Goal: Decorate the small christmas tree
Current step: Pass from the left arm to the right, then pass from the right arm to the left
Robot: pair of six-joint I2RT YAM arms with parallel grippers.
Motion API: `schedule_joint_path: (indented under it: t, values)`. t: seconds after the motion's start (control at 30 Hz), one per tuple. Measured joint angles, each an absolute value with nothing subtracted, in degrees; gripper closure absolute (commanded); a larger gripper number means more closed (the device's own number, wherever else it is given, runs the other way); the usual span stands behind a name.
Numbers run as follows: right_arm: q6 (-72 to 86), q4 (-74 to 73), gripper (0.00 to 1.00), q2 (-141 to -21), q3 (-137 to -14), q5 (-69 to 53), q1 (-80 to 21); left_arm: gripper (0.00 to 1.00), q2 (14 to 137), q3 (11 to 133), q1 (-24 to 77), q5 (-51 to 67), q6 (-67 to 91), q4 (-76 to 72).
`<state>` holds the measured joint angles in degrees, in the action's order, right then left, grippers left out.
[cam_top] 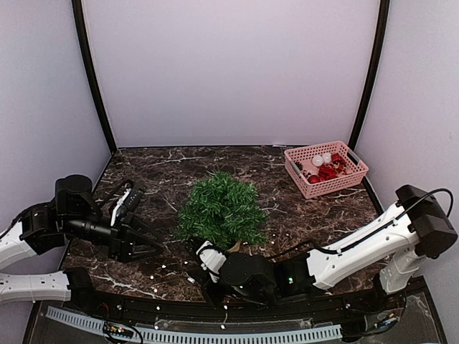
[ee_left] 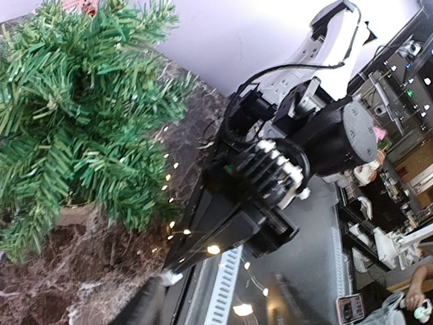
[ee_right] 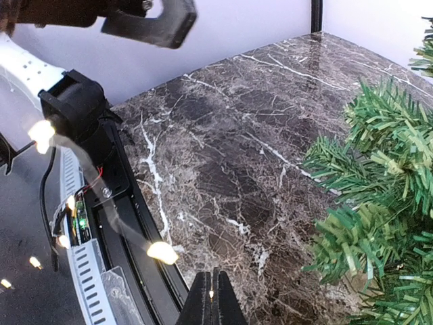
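Observation:
The small christmas tree [cam_top: 221, 209] stands mid-table, bushy and dark green; it fills the left of the left wrist view [ee_left: 81, 108] and the right of the right wrist view [ee_right: 379, 203]. A thin string of tiny lit lights [ee_right: 162, 253] trails along the table's near edge [ee_left: 213, 249]. My right gripper [ee_right: 216, 301] is low by the front of the tree [cam_top: 197, 247], shut on the light string, with a small bulb glowing between its fingers. My left gripper [cam_top: 159, 244] hovers just left of it, open and empty. The right gripper's black body [ee_left: 270, 176] shows close ahead in the left wrist view.
A pink plastic basket [cam_top: 315, 188] of red ornaments [cam_top: 328, 170] sits at the far right corner. A black rail and white perforated strip [ee_right: 84, 271] run along the near table edge. Purple walls close the back and sides.

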<state>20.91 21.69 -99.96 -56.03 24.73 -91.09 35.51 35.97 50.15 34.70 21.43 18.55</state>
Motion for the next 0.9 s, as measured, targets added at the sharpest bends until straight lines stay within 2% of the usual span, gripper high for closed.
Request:
schedule_joint_path:
  t: [0.13, 0.37, 0.7, 0.83, 0.9]
  values:
    - [20.3, 15.8, 1.00, -99.0, -57.6, 22.5, -91.2, 0.16, 37.1, 39.1, 50.2, 33.4, 19.6, 23.3]
    - [20.3, 5.8, 1.00, -98.7, -62.4, 19.5, -91.2, 0.15, 43.8, 43.2, 51.4, 33.8, 17.8, 26.0]
    - [22.0, -0.9, 1.00, -97.8, -64.3, 19.4, -91.2, 0.14, 50.8, 43.2, 56.0, 34.6, 18.6, 26.2]
    - [22.4, -2.4, 1.00, -97.8, -64.9, 19.6, -91.2, 0.17, 52.3, 43.2, 58.4, 34.7, 19.4, 25.2]
    - [22.6, -2.8, 1.00, -97.8, -65.0, 19.8, -91.2, 0.26, 53.3, 43.2, 59.4, 34.4, 19.9, 25.0]
